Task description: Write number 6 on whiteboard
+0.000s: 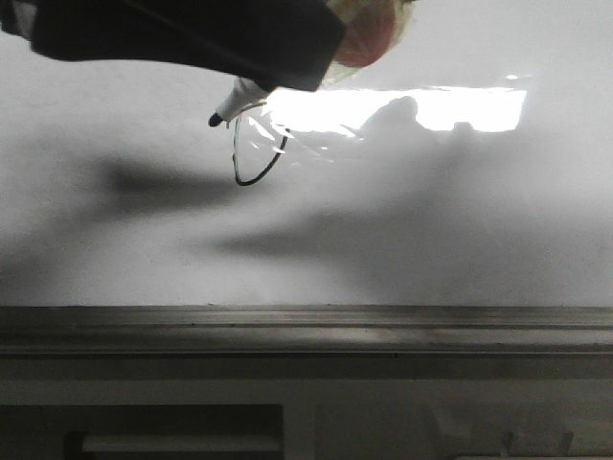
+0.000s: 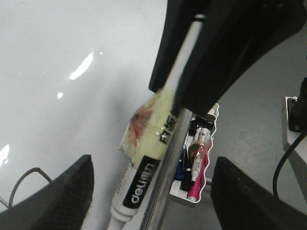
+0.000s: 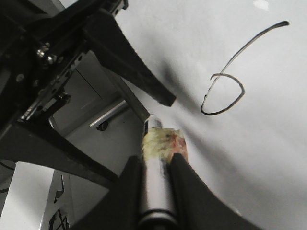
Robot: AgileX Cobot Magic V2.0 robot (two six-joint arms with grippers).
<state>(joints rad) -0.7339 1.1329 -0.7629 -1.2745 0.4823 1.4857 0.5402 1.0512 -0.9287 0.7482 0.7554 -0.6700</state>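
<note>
The whiteboard (image 1: 431,211) lies glossy white with a bright glare. The number 6 (image 1: 251,181) is a thin black line with a small loop. It also shows in the right wrist view (image 3: 242,90). My right gripper (image 3: 157,160) is shut on the white-and-black marker pen (image 3: 154,191), which is wrapped in yellow tape. The pen's black tip (image 1: 215,120) sits just left of the 6's upper stroke. I cannot tell whether it touches the board. My left gripper (image 2: 153,162) is open and empty, its fingers (image 2: 72,191) spread either side of the pen (image 2: 141,184).
A grey metal ledge (image 1: 306,326) runs along the board's near edge. A small white tray (image 2: 199,165) holding several pens hangs beside the ledge (image 2: 160,201). A dark gripper part (image 1: 192,38) crosses the top of the front view. A cable (image 2: 288,163) hangs off the board.
</note>
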